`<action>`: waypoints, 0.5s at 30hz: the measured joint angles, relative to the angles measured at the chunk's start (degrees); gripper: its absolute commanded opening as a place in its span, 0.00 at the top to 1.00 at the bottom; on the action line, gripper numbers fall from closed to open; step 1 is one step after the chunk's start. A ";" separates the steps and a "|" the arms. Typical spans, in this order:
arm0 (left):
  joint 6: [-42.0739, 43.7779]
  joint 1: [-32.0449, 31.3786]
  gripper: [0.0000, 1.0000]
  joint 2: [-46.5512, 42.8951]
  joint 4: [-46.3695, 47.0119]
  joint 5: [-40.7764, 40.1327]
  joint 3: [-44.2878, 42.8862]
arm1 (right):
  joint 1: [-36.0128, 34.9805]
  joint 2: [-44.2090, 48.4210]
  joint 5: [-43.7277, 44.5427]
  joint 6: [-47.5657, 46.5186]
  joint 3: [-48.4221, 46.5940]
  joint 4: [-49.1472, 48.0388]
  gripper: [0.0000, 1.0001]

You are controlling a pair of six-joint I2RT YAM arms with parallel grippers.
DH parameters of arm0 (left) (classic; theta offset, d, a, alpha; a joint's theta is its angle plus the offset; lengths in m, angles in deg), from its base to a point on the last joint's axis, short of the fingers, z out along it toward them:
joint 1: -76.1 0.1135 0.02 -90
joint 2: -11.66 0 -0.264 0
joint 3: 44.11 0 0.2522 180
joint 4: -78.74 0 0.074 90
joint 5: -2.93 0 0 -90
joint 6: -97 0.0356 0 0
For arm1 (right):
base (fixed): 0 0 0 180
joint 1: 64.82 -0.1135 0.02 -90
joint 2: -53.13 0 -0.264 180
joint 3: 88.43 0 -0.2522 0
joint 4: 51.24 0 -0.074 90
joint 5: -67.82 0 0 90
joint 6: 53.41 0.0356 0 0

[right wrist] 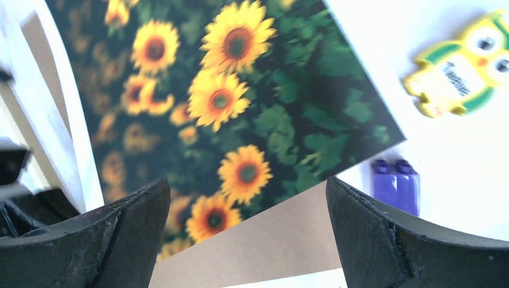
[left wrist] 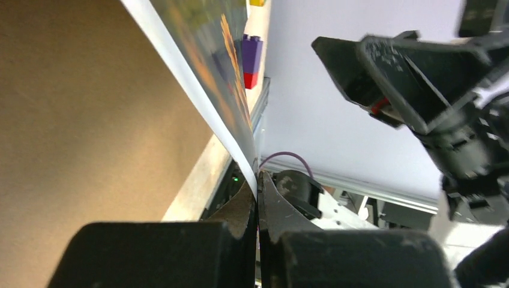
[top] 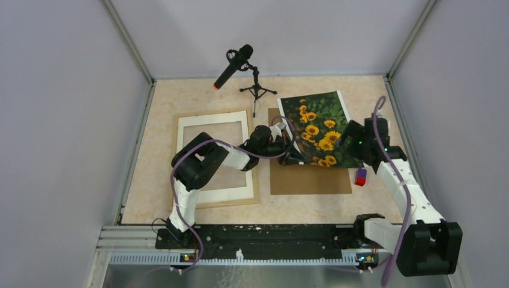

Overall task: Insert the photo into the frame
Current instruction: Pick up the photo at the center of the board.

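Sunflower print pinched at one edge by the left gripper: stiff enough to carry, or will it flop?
Probably floppy: edge-on, the photo looks sheet-thin and bows slightly away from the left gripper. Likely very light, so fast moves may flutter it. A one-edge pinch could let it sag or slip; the open right gripper near its other side could support it.

Top cam: above and behind me, looking down on the whole table (top: 162,102). Left wrist cam: v. close, edge-on to the photo (left wrist: 207,66). Right wrist cam: close above it, facing down. All 3 share it.
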 measured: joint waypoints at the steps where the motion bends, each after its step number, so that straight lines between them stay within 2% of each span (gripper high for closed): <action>1: -0.94 0.15 1.00 -0.31 0.28 0.31 0.09 | 1.99 0.61 -0.55 0.94 0.02 0.44 0.01; 4: -4.22 0.94 1.00 -1.57 2.34 1.25 0.57 | 12.31 5.60 -4.35 6.32 2.69 0.74 0.01; 6: -6.75 1.38 1.00 -1.99 4.68 1.84 0.59 | 16.79 11.80 -4.79 11.34 6.93 1.11 0.01; 11: -12.50 2.05 1.00 -2.08 10.08 3.15 0.94 | 19.76 23.30 -5.70 22.08 16.15 2.40 0.01; 15: -16.13 2.08 1.00 -2.08 14.16 4.09 2.19 | 21.05 25.11 -12.07 30.23 25.68 -5.88 0.01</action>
